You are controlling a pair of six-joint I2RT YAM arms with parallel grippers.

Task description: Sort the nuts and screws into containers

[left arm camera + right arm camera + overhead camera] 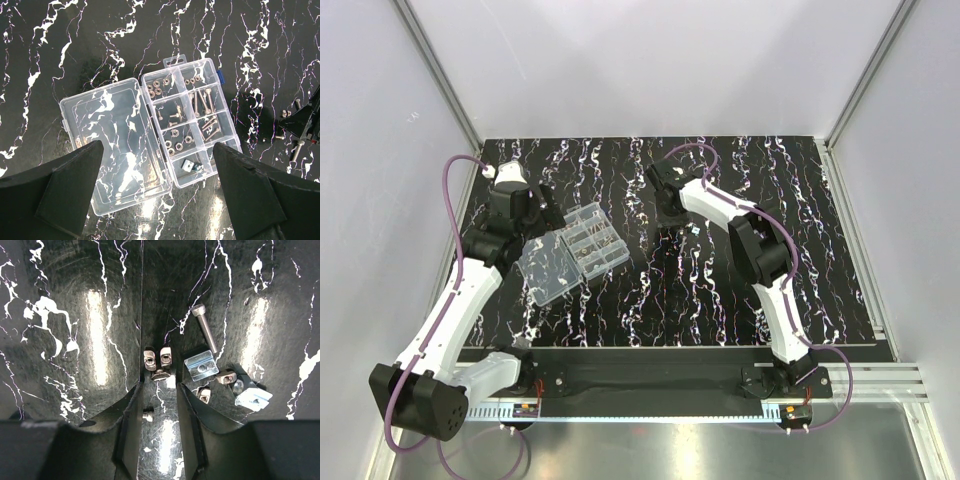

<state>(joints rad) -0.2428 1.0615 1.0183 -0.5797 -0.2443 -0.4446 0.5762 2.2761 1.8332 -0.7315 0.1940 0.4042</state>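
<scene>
Hardware of this kind is light, rigid and slick. The screws [205,328] can roll on their shanks and the nuts [150,359] probably skid on the glossy tabletop [60,340]. A pinch should close squarely across a screw's shank or a nut's flat sides, one piece at a time.

In the right wrist view the loose pile lies ahead of the fingers, from 12 to 3 o'clock: one long screw, several small nuts and two silver angle brackets. The right gripper [159,390] is low over the table, partly spread, and grips nothing. A short screw [147,415] lies in the gap, close beside the finger at 9 o'clock; I cannot tell whether it touches.

The left gripper [157,147] is spread wide and empty above the containers [200,62], whose lid [107,145] lies folded open at 9 o'clock. Several compartments already hold nuts or screws. Seen from above, the box sits well apart from the pile, at 8 o'clock from it.
</scene>
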